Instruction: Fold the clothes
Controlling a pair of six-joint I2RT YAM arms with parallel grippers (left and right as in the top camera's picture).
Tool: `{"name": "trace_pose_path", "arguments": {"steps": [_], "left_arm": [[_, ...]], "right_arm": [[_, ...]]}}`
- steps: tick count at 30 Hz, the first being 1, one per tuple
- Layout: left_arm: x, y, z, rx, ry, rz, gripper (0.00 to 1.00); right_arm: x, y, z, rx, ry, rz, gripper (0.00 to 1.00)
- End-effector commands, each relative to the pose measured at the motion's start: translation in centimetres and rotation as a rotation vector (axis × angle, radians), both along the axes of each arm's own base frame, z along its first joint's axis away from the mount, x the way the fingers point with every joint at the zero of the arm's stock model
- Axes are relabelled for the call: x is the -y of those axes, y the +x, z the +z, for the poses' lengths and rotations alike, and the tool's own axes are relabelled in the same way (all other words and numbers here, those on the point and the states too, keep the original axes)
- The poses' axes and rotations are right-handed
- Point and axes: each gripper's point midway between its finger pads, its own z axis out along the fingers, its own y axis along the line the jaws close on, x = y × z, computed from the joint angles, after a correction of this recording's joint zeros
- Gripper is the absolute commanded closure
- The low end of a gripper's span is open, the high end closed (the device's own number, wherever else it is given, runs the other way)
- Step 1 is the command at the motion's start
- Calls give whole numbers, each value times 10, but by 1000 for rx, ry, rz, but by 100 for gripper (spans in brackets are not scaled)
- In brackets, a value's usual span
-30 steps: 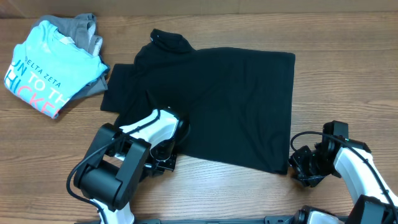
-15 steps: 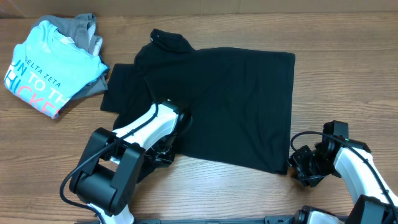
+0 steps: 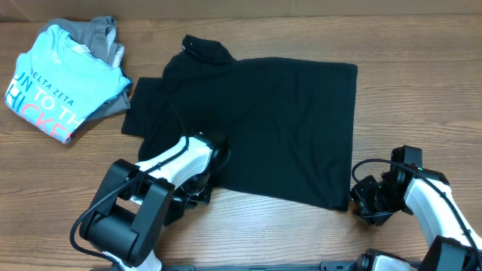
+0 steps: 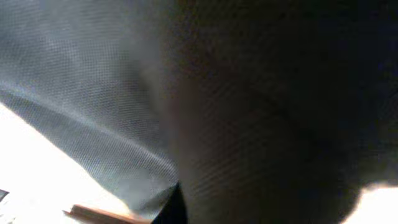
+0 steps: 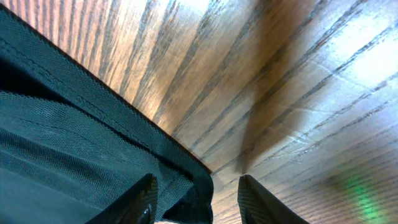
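The black T-shirt [image 3: 279,128] lies spread flat on the wooden table [image 3: 422,98], collar at the back left. My left gripper [image 3: 213,162] is at the shirt's front left hem. The left wrist view is filled with black fabric [image 4: 261,93], so its fingers are hidden. My right gripper [image 3: 360,202] is at the shirt's front right corner. In the right wrist view its fingers [image 5: 196,199] are open, and the hem corner [image 5: 62,143] lies between them.
A folded light blue T-shirt with lettering [image 3: 56,83] lies at the back left on top of a grey garment [image 3: 102,31]. Bare wood shows to the right of the black shirt and along the front edge.
My left arm pushed slightly forward over the hem, then drew back a little toward the front. The right arm and the shirt have not visibly moved.
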Motion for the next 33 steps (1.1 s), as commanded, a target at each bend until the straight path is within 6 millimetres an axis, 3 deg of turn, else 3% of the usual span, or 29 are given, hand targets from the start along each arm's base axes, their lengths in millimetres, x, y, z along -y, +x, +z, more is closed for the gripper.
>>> {"name": "trace_pose_path", "arguments": {"steps": [1, 7, 11, 13, 17, 22, 26, 33], "left_arm": [[0, 0, 15, -40, 31, 1, 96], [-8, 19, 51, -23, 114, -49, 96], [-19, 53, 57, 106, 195, -120, 76], [-16, 63, 53, 143, 170, -128, 60], [-18, 87, 47, 244, 153, -89, 60], [-9, 77, 40, 174, 48, -56, 78], [-11, 68, 43, 133, 56, -56, 69], [-8, 77, 50, 158, 45, -53, 64]], "right_arm": [[5, 8, 5, 29, -22, 5, 54], [5, 8, 5, 33, -23, 5, 55], [5, 9, 5, 33, -23, 5, 54], [5, 9, 5, 33, -23, 5, 54], [5, 9, 5, 34, -23, 5, 55], [5, 9, 5, 33, -23, 5, 54], [5, 9, 5, 37, -24, 5, 54], [6, 11, 4, 45, -27, 9, 54]]}}
